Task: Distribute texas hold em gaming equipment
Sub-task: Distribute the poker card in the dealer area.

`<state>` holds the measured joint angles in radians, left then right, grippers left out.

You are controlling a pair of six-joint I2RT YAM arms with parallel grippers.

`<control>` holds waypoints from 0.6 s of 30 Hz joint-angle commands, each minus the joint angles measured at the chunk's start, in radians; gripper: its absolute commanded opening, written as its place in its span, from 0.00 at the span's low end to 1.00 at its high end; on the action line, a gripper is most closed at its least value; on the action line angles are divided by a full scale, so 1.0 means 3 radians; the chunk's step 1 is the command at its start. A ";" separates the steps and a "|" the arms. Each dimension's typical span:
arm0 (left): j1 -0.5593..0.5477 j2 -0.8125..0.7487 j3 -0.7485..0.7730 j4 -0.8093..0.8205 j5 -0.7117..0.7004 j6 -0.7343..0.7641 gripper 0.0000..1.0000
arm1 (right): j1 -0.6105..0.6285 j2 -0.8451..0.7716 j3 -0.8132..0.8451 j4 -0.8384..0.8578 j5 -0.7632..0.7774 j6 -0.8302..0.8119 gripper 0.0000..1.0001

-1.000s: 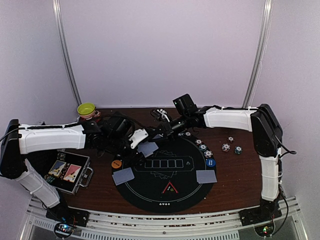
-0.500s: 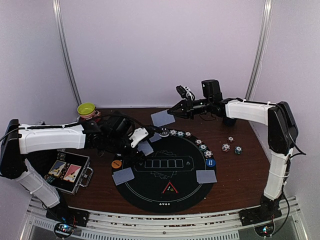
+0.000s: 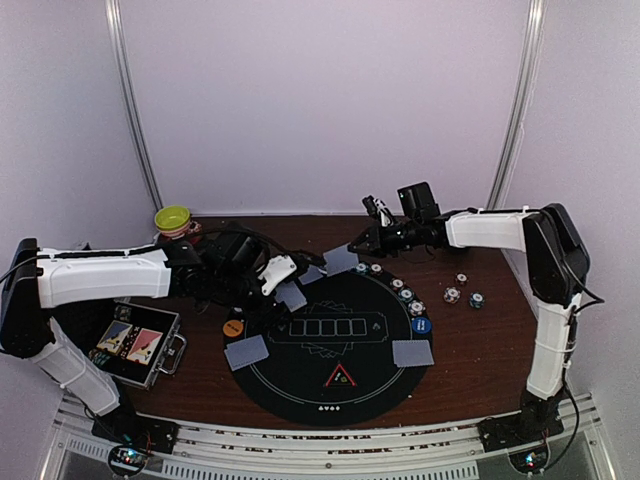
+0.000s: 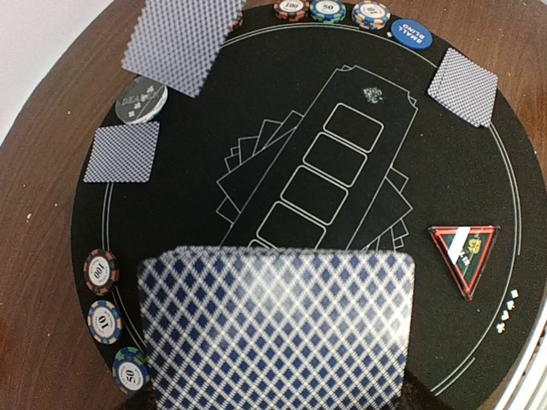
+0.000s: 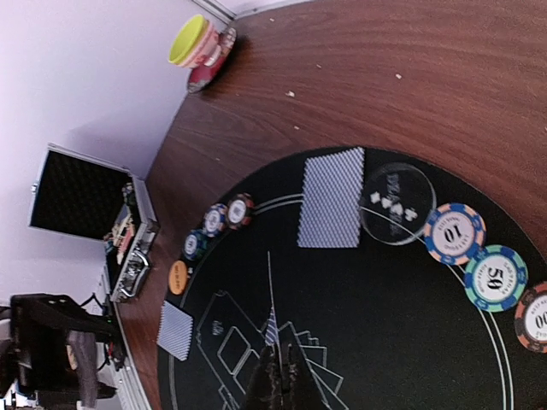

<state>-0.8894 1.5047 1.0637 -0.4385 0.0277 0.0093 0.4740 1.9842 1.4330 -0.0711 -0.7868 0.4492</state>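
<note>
The black round mat (image 3: pixel 330 395) carries dealt grey-blue cards at its left (image 3: pixel 246 352) and right (image 3: pixel 412 352), a red triangle marker (image 3: pixel 340 377), an orange button (image 3: pixel 233 327) and a blue button (image 3: pixel 420 325). Chips (image 3: pixel 397 284) arc along its far right rim. My left gripper (image 3: pixel 285 290) is shut on the deck (image 4: pixel 273 329), which hides its fingers in the left wrist view. My right gripper (image 3: pixel 358 248) is shut on a single card (image 3: pixel 340 260), seen edge-on (image 5: pixel 272 329) over the mat's far edge. Another card (image 5: pixel 332 198) lies flat beside a clear disc (image 5: pixel 395 205).
Three loose chips (image 3: pixel 462 292) lie on the wooden table right of the mat. An open metal case (image 3: pixel 135 343) sits at the left front. A yellow-green bowl (image 3: pixel 173 218) stands at the back left. More chips (image 4: pixel 104 321) line the mat's left rim.
My right gripper left the deck with one card, swung it up toward the back, then came down with it to the mat's far edge. The left arm stayed put with the deck.
</note>
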 commanded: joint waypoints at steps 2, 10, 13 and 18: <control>0.0040 -0.0051 0.0027 0.0059 0.0033 -0.0011 0.65 | 0.0051 0.0143 -0.0075 -0.0021 0.0344 -0.0065 0.00; 0.0045 -0.0038 0.0028 0.0060 0.0027 -0.0027 0.65 | 0.0156 0.0435 0.0038 0.0590 0.0473 0.0694 0.00; 0.0052 -0.0036 0.0033 0.0059 0.0019 -0.0026 0.65 | 0.0223 0.0660 0.0276 0.0594 0.0594 0.0819 0.00; 0.0079 -0.0045 0.0028 0.0060 0.0020 -0.0018 0.65 | 0.0281 0.1076 0.0796 0.0492 0.0584 0.0957 0.00</control>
<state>-0.8799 1.5047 1.0637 -0.4423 0.0299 0.0093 0.5446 2.2379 1.5673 0.0582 -0.6418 0.6731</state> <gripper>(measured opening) 0.653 0.010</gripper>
